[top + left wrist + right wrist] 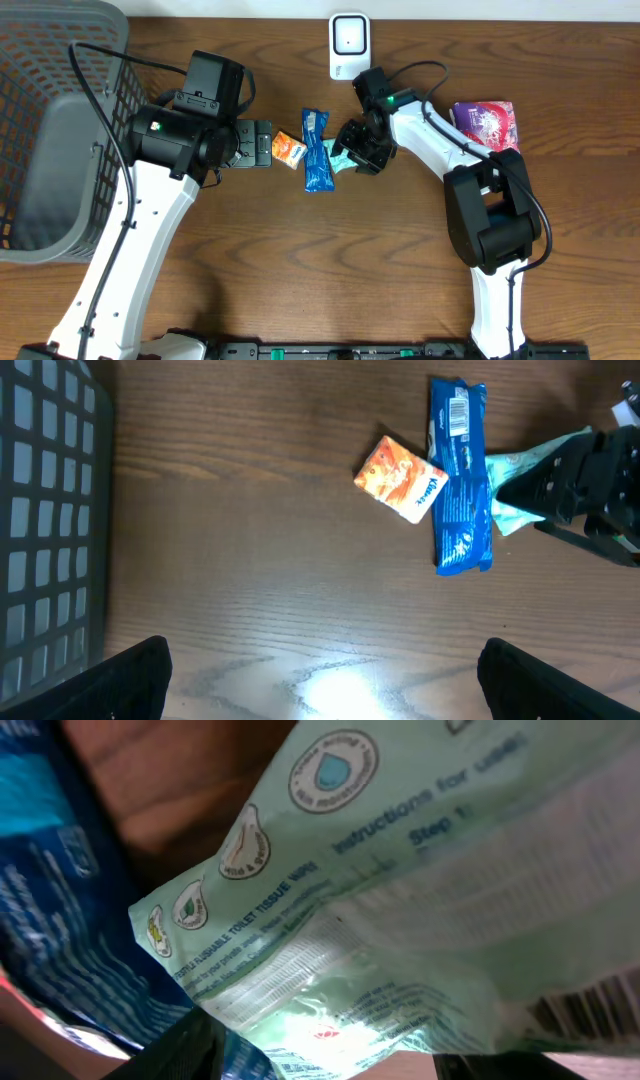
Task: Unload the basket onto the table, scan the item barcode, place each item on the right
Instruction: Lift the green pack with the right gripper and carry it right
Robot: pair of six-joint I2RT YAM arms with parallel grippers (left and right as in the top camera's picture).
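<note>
Wood-grain table (260,260) throughout. Grey mesh basket (40,60) sits far left (contents hard to make out). Next, the left gripper (258,143) hangs spread wide, holding nothing. Then an orange tissue pack (289,149), a blue packet (317,152), and the green wipes pack (400,920) clamped in the right gripper (357,145), below the white scanner (348,42). Purple packet (486,123) lies rightmost.
</note>
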